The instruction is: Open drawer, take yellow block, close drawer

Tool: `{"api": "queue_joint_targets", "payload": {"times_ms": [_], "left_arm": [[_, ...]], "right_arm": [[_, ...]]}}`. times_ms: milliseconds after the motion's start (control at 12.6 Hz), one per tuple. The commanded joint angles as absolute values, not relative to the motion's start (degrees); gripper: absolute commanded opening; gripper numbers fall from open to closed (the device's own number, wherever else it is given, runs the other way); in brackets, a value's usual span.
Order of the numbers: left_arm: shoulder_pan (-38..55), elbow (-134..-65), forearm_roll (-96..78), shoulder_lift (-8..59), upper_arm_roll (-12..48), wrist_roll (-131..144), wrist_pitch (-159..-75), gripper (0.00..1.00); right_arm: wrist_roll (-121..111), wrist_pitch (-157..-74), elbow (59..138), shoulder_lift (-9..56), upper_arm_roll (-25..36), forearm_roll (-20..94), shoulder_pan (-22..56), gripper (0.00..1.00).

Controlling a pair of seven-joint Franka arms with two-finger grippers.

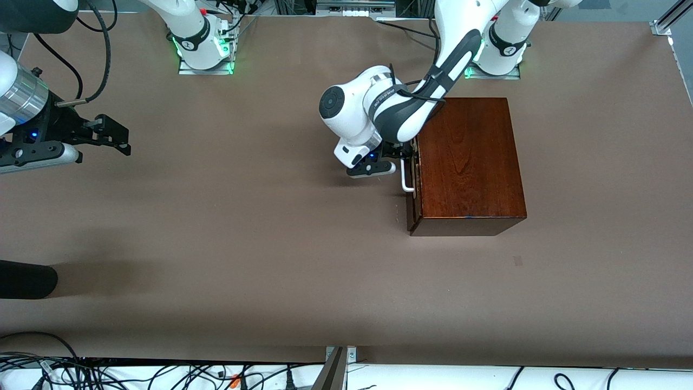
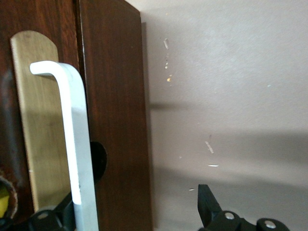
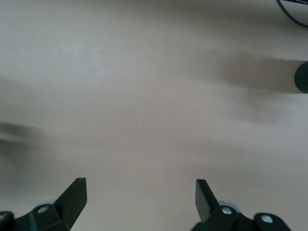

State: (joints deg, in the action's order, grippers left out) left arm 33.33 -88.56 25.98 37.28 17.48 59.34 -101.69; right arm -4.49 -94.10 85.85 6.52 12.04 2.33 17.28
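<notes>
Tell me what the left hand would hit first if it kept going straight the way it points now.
Probably the dark reddish-brown wooden drawer front. The left hand points at it, open, with the white U-shaped bar handle between its fingers, so the handle's pale backplate lies just ahead; depth is unclear.

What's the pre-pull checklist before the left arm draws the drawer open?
1. Left gripper at the white handle: ok, the bar sits between its spread fingers.
2. Fingers closed on the bar: not ok, jaws open.
3. Drawer: shut, flush with the wooden box; nothing pulled yet.
4. Pull path toward the right arm's end of the table: ok, bare in the front view.
5. Right gripper: ok, open, waiting over the table at its own end.
6. Yellow block: cannot tell, not seen.
</notes>
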Motion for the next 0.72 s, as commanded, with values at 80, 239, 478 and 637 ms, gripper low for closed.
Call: {"api": "queue_joint_targets", "payload": {"times_ms": [80,239,478,637], "left_arm": [[33.84,-88.77,23.12,36.12,17.49,60.73,-104.76,1.0],[34.01,-87.46,22.33,36.47,17.49,60.73,-104.94,1.0],[34.28,-86.75,19.69,36.56,17.49,60.73,-107.75,1.0],[35.07,-85.96,19.25,37.26,17.49,60.73,-108.1,1.0]], "right_arm": [[-5.1,-93.69,85.69,6.5,11.95,2.46,16.88,1.0],[-5.1,-93.69,85.69,6.5,11.95,2.46,16.87,1.0],[-5.1,-93.69,85.69,6.5,11.95,2.46,16.87,1.0],[-5.1,-93.69,85.69,6.5,11.95,2.46,16.87,1.0]]}}
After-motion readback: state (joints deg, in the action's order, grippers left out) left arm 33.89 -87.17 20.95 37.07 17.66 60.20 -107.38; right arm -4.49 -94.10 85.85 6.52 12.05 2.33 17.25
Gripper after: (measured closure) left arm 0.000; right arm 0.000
